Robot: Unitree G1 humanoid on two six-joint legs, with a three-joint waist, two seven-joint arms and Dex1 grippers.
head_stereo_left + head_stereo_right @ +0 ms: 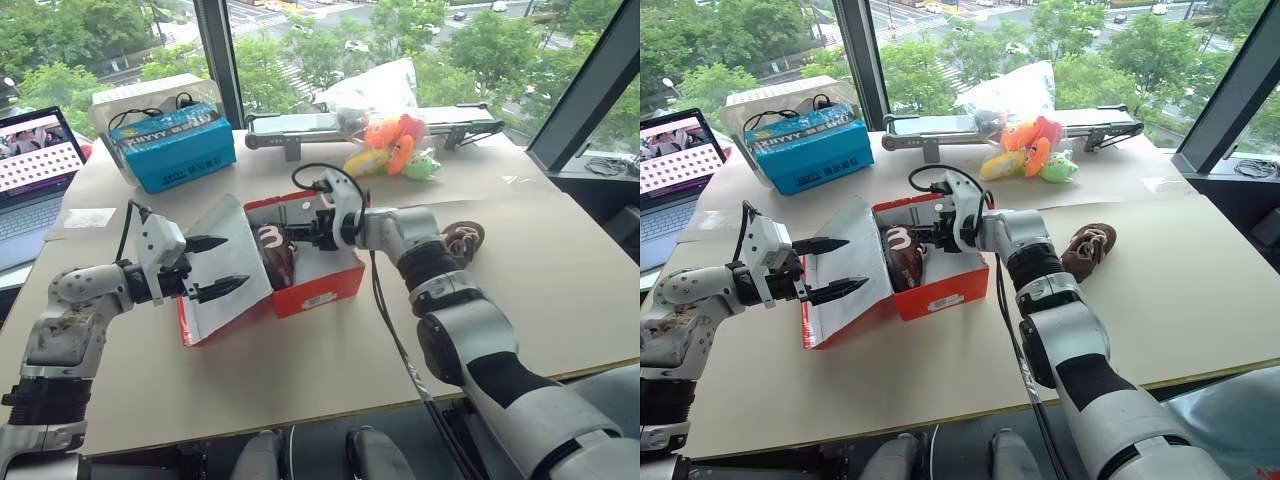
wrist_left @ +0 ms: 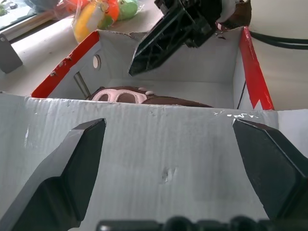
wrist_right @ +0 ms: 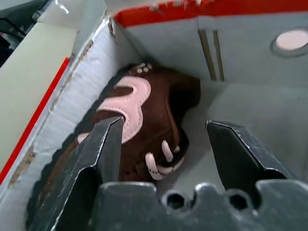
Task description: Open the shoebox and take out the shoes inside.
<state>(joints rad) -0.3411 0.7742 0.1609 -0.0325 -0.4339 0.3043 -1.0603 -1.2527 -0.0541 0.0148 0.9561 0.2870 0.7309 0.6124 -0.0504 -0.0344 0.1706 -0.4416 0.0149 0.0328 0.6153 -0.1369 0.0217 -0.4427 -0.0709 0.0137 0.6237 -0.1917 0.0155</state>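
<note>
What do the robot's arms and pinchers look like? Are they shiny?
Both arms are mostly silver-grey metal with black bands at the joints. Each ends in a white block carrying the gripper: the left gripper and right gripper both have two black pointed fingers. A thin black cable loops over each wrist and trails down the right arm. The left arm looks scuffed and rusty-spotted.

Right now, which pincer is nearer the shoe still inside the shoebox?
Right. The right pincer reaches into the shoebox, open just over the shoe. The left pincer stays outside, open against the lid.
</note>
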